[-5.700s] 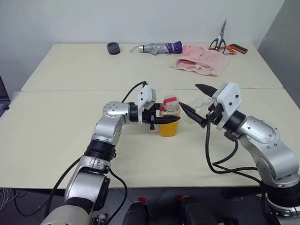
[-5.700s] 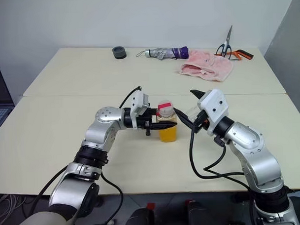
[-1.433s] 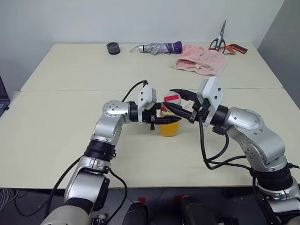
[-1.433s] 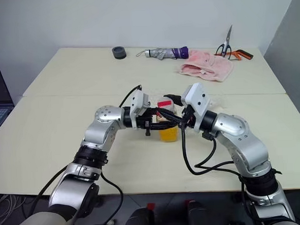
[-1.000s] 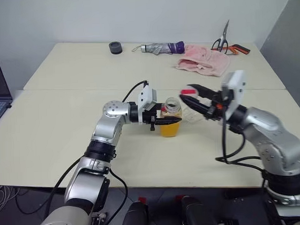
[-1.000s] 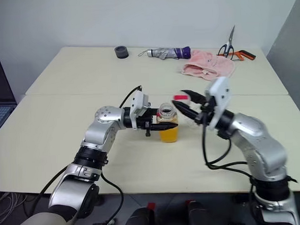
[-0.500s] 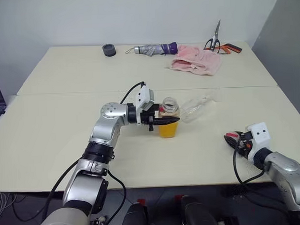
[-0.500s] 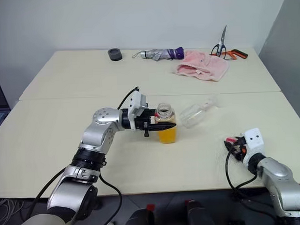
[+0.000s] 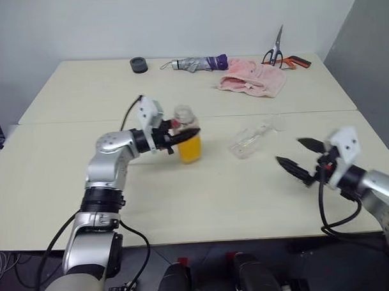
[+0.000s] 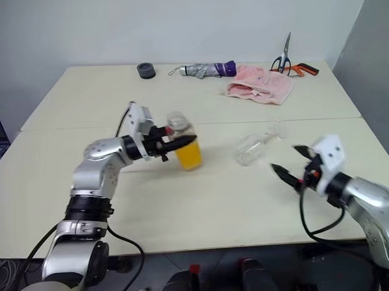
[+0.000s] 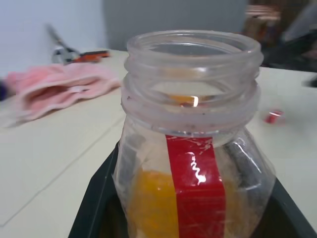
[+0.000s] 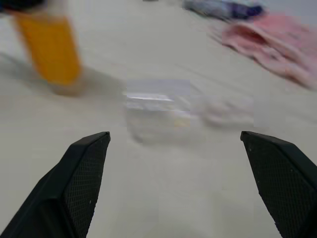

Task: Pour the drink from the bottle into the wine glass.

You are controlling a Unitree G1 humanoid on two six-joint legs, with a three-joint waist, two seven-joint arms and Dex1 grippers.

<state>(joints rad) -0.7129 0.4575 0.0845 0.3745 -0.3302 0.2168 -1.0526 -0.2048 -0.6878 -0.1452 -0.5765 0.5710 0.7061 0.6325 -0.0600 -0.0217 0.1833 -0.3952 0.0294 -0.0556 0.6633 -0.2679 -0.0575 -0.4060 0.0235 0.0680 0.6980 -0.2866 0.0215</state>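
Nearest, the right tool hovers empty, fingers spread wide, near the cream table's front edge. Beyond, a clear stemmed wine glass lies toppled mid-table. The left tool grips an uncapped squarish clear plastic bottle of orange drink.

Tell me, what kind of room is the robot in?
Probably a lab or test room, not a home. Two plain pale tables stand pushed together by a bare white wall, with mixed practice things laid out: scissors, a folded umbrella and a pink cloth.
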